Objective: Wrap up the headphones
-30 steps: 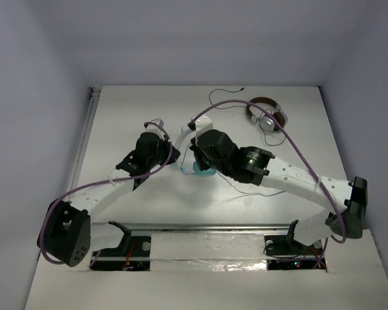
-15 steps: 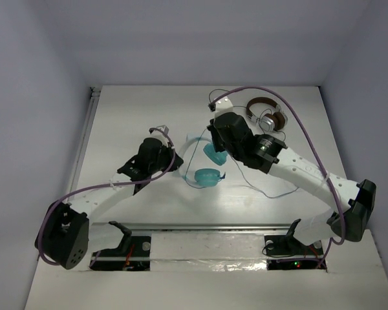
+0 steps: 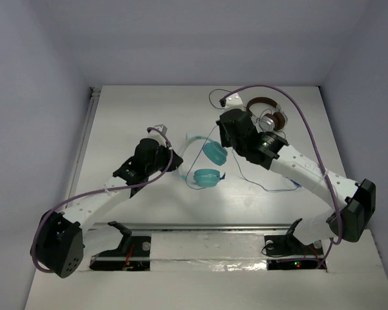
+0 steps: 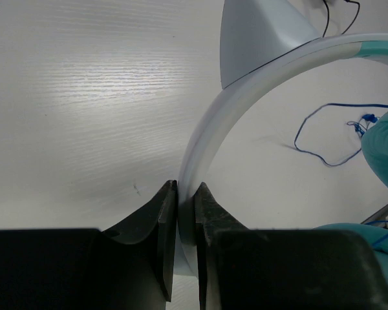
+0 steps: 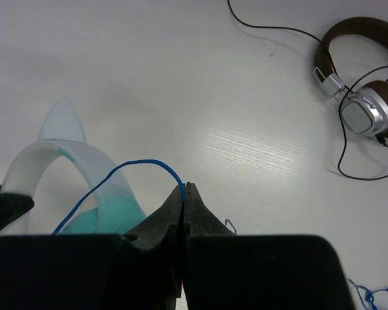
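Two grips on: your left gripper [image 4: 184,194] has its jaws shut on the headband [image 4: 210,123], anchoring the headphones [image 3: 207,177] ahead of them, while your right gripper [image 5: 185,190] pinches the cable [image 5: 132,166] at its jaw tips, probably to wind it.

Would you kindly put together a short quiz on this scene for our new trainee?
1. True or false: the left pincer is shut on the white headband.
2. What does the right pincer pinch? A: the blue cable. B: the white headband. C: nothing.
3. Fill in the gap: the cable of the brown-and-silver headphones is ____ in colour.
Key: 1 true; 2 A; 3 black.
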Robot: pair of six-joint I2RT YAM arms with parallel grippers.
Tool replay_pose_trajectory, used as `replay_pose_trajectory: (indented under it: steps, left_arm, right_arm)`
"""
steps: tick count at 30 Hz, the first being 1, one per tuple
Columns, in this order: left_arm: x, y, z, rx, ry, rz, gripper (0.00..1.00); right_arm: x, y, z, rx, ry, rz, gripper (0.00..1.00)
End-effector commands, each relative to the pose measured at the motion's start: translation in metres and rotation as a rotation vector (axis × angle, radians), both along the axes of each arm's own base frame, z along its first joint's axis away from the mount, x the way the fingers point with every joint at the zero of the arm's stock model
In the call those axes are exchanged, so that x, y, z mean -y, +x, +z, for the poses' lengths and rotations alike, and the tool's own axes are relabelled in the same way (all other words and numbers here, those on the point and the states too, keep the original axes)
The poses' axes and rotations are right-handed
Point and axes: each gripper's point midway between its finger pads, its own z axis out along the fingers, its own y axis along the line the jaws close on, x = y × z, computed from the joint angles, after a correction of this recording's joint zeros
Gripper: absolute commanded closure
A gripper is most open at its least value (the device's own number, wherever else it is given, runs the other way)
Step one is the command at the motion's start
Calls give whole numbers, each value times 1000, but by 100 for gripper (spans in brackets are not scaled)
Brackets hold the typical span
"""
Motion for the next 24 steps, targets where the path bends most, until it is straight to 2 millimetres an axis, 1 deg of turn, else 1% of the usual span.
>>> replay_pose_trajectory:
  steps: [1,2,4,7,8,10,11,13,14,15,16,18,19,21,22,24]
  left_arm:
    - [20,-2,46,89,-127,-76,100]
    - [21,-3,47,86,-134,-85,100]
    - [25,-7,48,77,-151,-112,100]
    - [34,-11,56,80,-184,-161,100]
    - [36,-11,61,85,-192,-167,100]
    - [35,-7,67,92,-199,-148,100]
    - [34,-4,72,104,-202,-135,100]
    - [30,2,81,128,-197,-96,100]
    - [29,4,90,144,-203,-88,100]
    - [28,5,97,158,-210,-82,100]
    - [26,5,100,164,-205,-72,100]
    - [23,7,117,201,-209,-58,100]
    - [18,9,118,202,-195,-33,100]
    - [11,12,133,238,-189,-7,100]
    - [10,13,136,243,-187,1,100]
    - [9,11,150,271,-203,1,100]
  right_arm:
    - [0,9,12,42,104,-40,100]
    - [3,11,10,42,109,-53,100]
    - [3,10,5,44,129,-56,100]
    - [12,17,-3,40,171,-100,100]
    - [13,16,-9,31,181,-114,100]
    - [13,16,-11,37,206,-127,100]
    - [14,14,-15,33,224,-135,100]
    - [10,13,-12,43,266,-121,100]
    - [13,14,-12,48,284,-134,100]
    - [16,12,-15,47,287,-138,100]
    - [16,12,-15,55,300,-142,100]
    - [26,12,-20,58,319,-155,100]
    - [19,10,-18,62,352,-125,100]
    - [18,10,-20,68,383,-106,100]
    - [11,8,-23,69,411,-69,100]
    - [4,5,-28,55,430,-36,100]
